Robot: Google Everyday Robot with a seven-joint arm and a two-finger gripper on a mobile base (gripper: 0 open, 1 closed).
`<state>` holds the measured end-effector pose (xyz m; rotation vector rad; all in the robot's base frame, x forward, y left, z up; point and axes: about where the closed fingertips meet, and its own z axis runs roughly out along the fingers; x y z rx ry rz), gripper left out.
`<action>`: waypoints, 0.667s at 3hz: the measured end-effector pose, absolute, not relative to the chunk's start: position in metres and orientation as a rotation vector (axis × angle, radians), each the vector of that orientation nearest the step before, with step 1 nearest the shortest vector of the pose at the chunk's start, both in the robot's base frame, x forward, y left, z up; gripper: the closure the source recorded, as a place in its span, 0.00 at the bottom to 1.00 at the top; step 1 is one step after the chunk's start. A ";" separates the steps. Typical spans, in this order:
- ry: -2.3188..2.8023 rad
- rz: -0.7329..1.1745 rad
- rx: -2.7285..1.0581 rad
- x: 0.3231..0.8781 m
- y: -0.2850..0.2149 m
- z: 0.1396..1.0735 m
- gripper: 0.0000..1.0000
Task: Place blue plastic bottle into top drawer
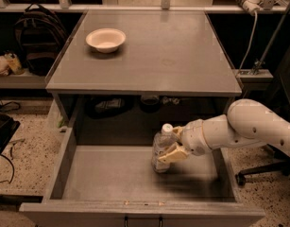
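Observation:
The blue plastic bottle (161,150) is clear with a white cap and stands upright inside the open top drawer (111,176), right of the drawer's middle, its base on or just above the grey floor. My gripper (174,144) reaches in from the right on the white arm and is opening around the bottle, one tan finger (173,154) across its front and the other behind near the neck. The drawer is pulled fully out below the tabletop.
A white bowl (106,39) sits on the grey tabletop (182,56) at the back left. A dark backpack (38,37) stands on the left. A chair base (262,174) is on the floor at the right. Dark items lie under the tabletop behind the drawer.

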<state>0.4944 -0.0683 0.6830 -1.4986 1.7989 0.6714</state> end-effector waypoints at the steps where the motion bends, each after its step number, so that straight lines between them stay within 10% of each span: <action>1: 1.799 0.671 -1.499 0.494 -0.068 0.683 0.57; 2: 1.799 0.672 -1.499 0.494 -0.068 0.683 0.34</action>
